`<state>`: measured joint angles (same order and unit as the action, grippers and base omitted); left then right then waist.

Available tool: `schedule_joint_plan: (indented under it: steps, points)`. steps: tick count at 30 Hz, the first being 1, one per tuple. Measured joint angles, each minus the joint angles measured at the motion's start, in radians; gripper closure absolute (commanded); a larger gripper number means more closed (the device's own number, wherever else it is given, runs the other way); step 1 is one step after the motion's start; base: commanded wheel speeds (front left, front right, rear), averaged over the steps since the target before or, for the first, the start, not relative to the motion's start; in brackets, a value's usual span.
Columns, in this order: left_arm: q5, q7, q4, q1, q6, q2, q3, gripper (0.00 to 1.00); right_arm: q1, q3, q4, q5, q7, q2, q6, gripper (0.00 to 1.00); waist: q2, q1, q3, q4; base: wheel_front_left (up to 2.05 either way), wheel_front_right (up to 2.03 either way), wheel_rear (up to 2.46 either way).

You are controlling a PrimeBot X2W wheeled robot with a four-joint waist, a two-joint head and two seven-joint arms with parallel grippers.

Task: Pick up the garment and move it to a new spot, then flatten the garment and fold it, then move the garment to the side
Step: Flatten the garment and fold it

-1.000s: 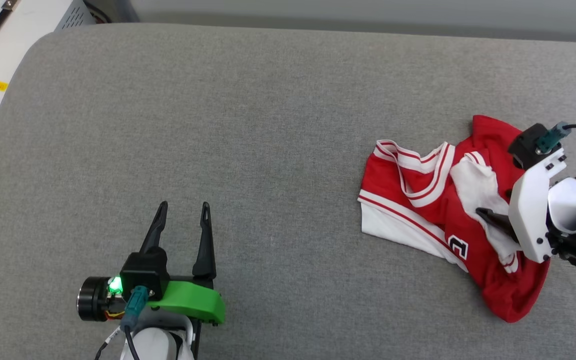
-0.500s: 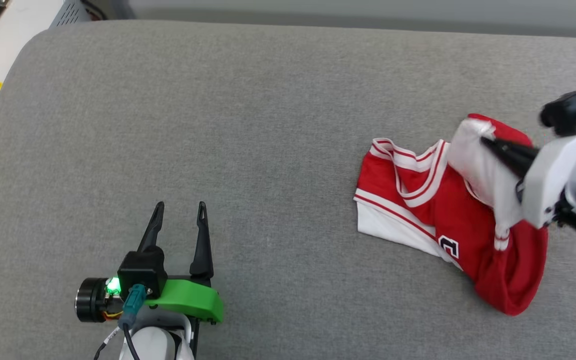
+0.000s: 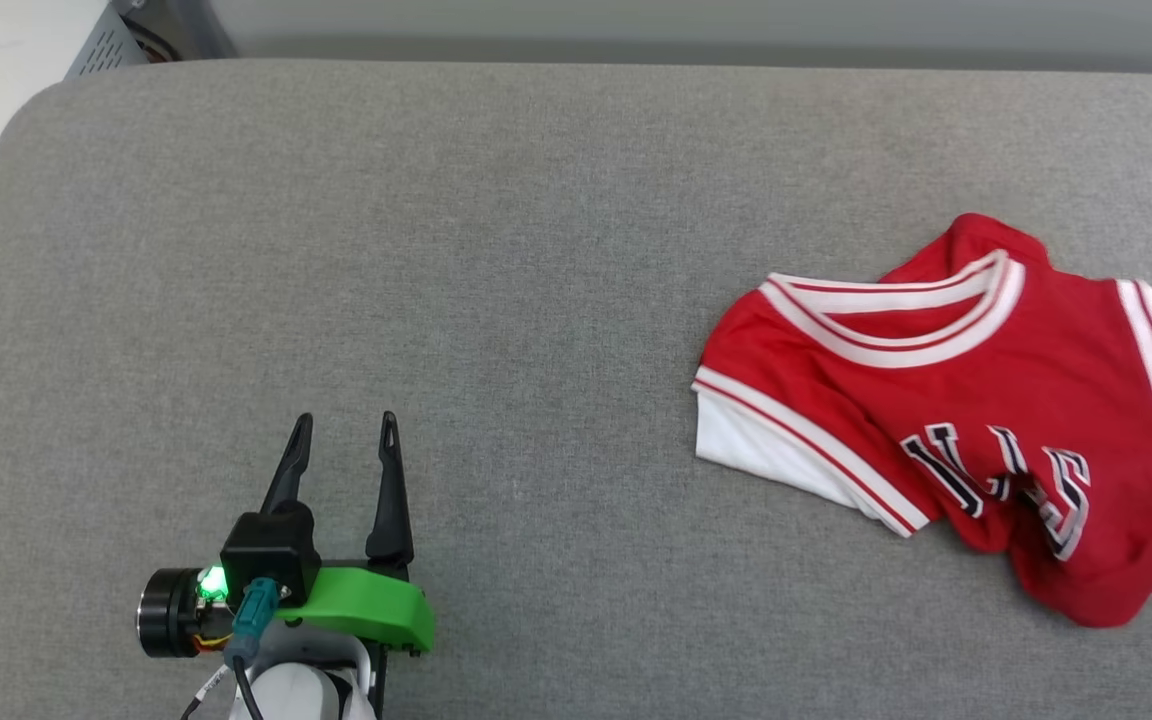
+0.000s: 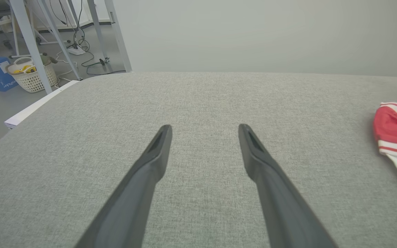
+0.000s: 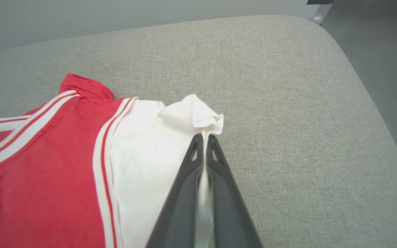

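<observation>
Over the surface, clamped right tool on the garment sleeve. Held left tool wide, empty

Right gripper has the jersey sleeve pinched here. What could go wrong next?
1. The right gripper pinches just a small fold of the white sleeve; a hard pull could slip it free.
2. The left gripper hangs open, far from the jersey, so a one-sided drag may bunch the already rumpled cloth more.
</observation>
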<state>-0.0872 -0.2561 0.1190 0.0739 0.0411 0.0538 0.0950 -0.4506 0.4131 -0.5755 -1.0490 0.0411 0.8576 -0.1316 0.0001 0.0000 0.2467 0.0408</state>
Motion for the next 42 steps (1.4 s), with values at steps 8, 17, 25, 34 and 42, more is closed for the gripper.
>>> schedule_joint_plan:
  steps: [8,17,25,34,42]
  points:
    - [0.008,0.0,0.001,0.014,-0.003,0.0,0.001,0.0,0.083,-0.068,-0.283,-0.008,-0.021,-0.038,0.0,1.0,0.0,0.0,0.049,0.009,0.0,0.0,0.0]
    - [0.011,0.0,0.008,0.024,-0.009,-0.001,0.001,0.0,0.083,-0.097,-0.388,-0.016,-0.087,-0.075,0.0,0.0,0.0,0.0,0.053,0.025,0.0,0.0,0.0]
    - [0.016,0.0,0.012,-0.005,-0.009,-0.001,-0.003,0.0,0.034,-0.146,-0.319,0.136,-0.293,-0.066,0.0,0.0,0.0,0.0,-0.023,0.016,0.0,0.0,0.0]
    - [0.029,0.0,0.005,-0.045,-0.01,-0.001,-0.011,0.0,0.051,-0.422,0.142,0.481,-0.298,-0.228,0.0,0.0,0.0,0.0,-0.094,0.008,0.0,0.0,0.0]
    - [0.035,0.0,0.002,-0.058,-0.012,-0.001,-0.015,0.0,0.063,-0.376,0.552,0.609,-0.224,-0.322,0.0,0.0,0.0,-0.0001,-0.11,0.025,0.0,0.0,0.0]
